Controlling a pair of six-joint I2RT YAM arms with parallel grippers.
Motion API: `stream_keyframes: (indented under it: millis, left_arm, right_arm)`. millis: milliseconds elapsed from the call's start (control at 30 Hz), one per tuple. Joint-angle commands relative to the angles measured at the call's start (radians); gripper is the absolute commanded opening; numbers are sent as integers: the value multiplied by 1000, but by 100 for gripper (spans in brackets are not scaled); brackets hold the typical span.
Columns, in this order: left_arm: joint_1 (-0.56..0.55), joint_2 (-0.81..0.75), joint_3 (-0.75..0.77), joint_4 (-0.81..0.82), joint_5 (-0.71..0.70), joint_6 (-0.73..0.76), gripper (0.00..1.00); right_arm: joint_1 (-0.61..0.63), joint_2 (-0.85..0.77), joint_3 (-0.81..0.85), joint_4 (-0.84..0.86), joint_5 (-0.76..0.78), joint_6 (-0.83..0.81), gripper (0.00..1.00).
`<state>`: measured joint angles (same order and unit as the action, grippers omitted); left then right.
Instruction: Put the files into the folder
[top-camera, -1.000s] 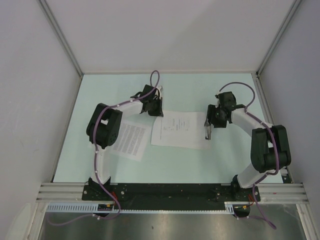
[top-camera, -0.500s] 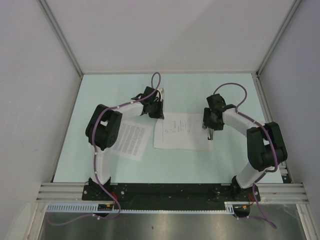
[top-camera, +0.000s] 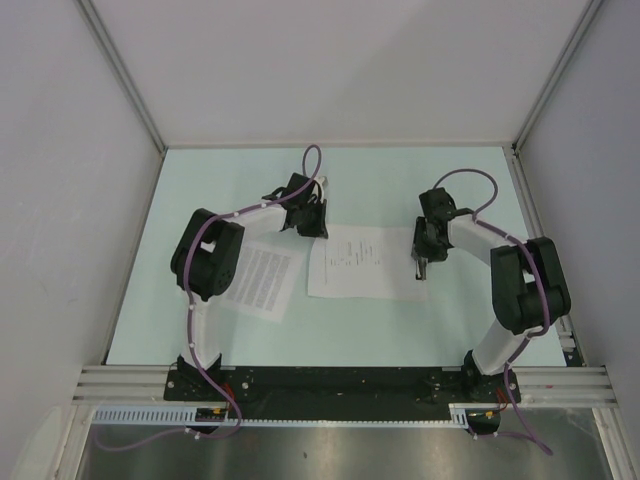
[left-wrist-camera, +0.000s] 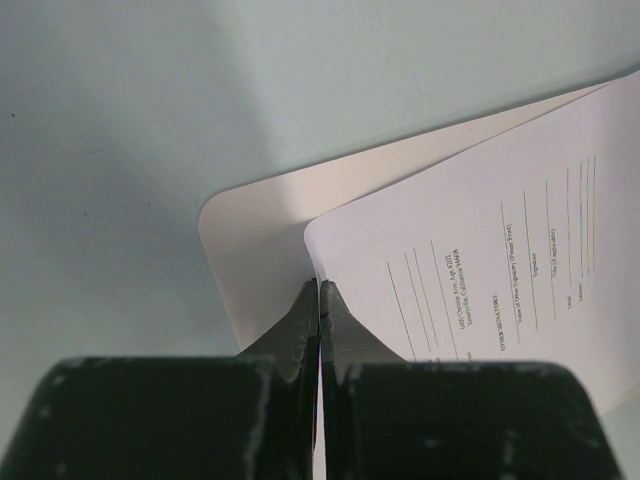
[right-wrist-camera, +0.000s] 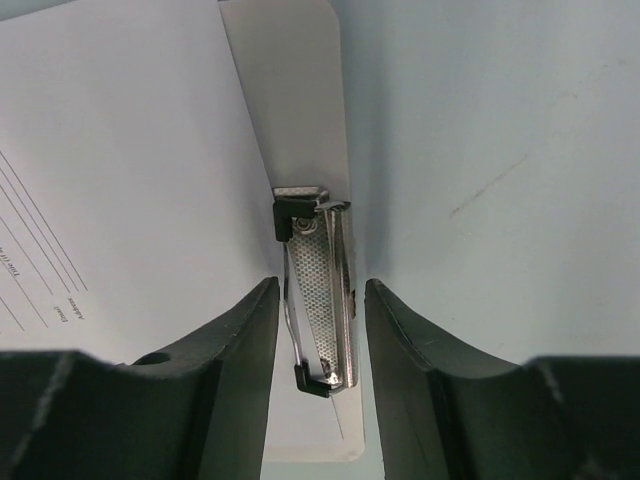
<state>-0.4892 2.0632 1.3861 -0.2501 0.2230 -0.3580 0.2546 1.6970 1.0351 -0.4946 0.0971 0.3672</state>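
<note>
The sparser printed file (top-camera: 360, 265) lies on top of the white folder (right-wrist-camera: 296, 110) in the middle of the table. The folder's bare corner shows under it in the left wrist view (left-wrist-camera: 250, 235). My left gripper (top-camera: 320, 228) is shut on the far left corner of this file (left-wrist-camera: 470, 250), with its fingertips (left-wrist-camera: 320, 292) pressed together. My right gripper (top-camera: 422, 264) is open, its fingers on either side of the folder's metal clip (right-wrist-camera: 318, 300) at the right short edge, apart from it. The densely lined file (top-camera: 256, 282) lies flat to the left, partly under the left arm.
The pale green table (top-camera: 400, 185) is walled by white panels on three sides. A black rail (top-camera: 320, 385) with the arm bases runs along the near edge.
My right gripper has lowered over the clip at the folder's right edge. The sparser file and folder have shifted slightly and lie squarer. The left gripper has barely moved.
</note>
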Motion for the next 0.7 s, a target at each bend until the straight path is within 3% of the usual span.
stream_keyframes:
  millis: [0,433,633,667]
  left_arm:
    - [-9,-51,-7,-6,9,-4,0]
    - [-11,-51,-10,-3,10,-6,0]
    - [-11,-32,13,-34,13,16,0]
    - [-11,-29,14,-35,10,20,0]
  right_arm:
    - [11,13,-13,30,-13,16,45]
    - [12,21,-56,53,13,21,36]
    - [3,20,-109,131,9,-34,0]
    - [0,13,-118,145,7,-36,0]
